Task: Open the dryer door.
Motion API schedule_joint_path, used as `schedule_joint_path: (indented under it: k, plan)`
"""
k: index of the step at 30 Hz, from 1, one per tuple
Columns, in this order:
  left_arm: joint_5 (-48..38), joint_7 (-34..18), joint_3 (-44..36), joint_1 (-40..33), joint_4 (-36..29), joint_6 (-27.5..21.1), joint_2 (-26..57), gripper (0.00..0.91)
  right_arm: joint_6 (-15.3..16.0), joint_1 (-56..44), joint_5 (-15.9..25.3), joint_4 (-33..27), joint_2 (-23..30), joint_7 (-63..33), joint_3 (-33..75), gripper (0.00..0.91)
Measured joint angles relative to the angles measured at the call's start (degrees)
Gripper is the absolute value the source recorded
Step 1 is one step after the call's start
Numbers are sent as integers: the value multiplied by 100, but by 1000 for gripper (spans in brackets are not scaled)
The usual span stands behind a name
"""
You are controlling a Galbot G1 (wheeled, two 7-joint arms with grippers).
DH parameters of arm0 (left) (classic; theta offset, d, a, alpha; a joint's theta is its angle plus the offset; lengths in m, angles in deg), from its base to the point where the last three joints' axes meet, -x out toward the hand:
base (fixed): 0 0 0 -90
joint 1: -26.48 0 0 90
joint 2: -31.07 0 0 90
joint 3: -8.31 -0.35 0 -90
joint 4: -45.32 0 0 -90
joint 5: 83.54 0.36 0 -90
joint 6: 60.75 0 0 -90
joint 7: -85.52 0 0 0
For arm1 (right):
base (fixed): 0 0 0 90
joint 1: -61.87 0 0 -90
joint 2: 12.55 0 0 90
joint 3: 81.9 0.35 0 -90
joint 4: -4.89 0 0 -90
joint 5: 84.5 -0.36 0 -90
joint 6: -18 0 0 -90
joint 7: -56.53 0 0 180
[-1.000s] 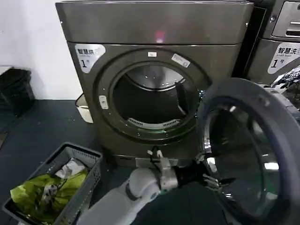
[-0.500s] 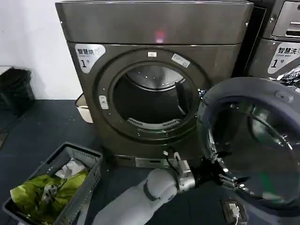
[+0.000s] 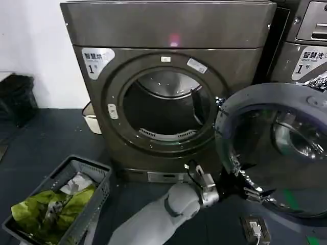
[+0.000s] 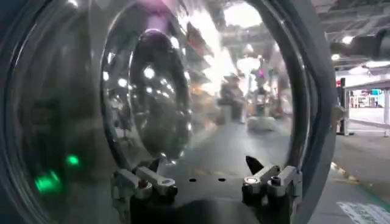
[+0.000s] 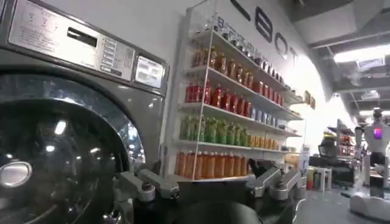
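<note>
Dryer door (image 3: 278, 148): It is swung wide open and hangs out to the right of the dryer's round hole. Its grey inner side and dark glass face this way. In the left wrist view the glass (image 4: 183, 91) sits right in front of the jaws.

Left gripper (image 3: 244, 185): It is at the lower left edge of the door. The grey arm reaches up to it from below. In the left wrist view (image 4: 204, 182) the jaws stand wide apart with nothing between them. The door rim is just past the fingertips (image 4: 253, 164). I cannot tell if they touch it.

Right gripper (image 5: 207, 179): Its jaws are spread wide and hold nothing. Past the jaws is the front of a grey machine (image 5: 67, 122), with a round shiny door. Farther past the jaws is a shelf (image 5: 237, 109) full of coloured bottles.

Dryer (image 3: 168, 81): It is a big grey box, behind the left jaws and off to their left. Its round hole shows the shiny drum (image 3: 163, 102) inside.

Basket (image 3: 59, 204): It sits on the floor, well apart from the left jaws, on their left side. It has green and white things in it.

Next machine (image 3: 306, 46): It stands beside the dryer, behind the open door.

Small dark thing (image 3: 254, 228): It lies on the floor just below the left jaws.
</note>
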Motion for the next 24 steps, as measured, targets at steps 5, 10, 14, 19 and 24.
schedule_joint_path:
  k: [5,10,14,19,24]
  plan:
    - [30,-106,-3,-56,92,51,-76,907,0,-42,-36,34,-1,-2,46,907]
    - [15,-243,-27,-158,134,80,-131,907,-2,-72,-89,53,4,-6,93,907]
    - [31,-279,-50,-183,173,129,-148,907,-3,-74,-122,51,-6,-56,104,907]
    - [104,-352,-71,-224,309,255,-214,907,-3,-74,-167,44,-23,-84,104,907]
    - [231,-365,-56,-212,437,420,-312,907,-5,-50,-193,43,-23,-108,94,907]
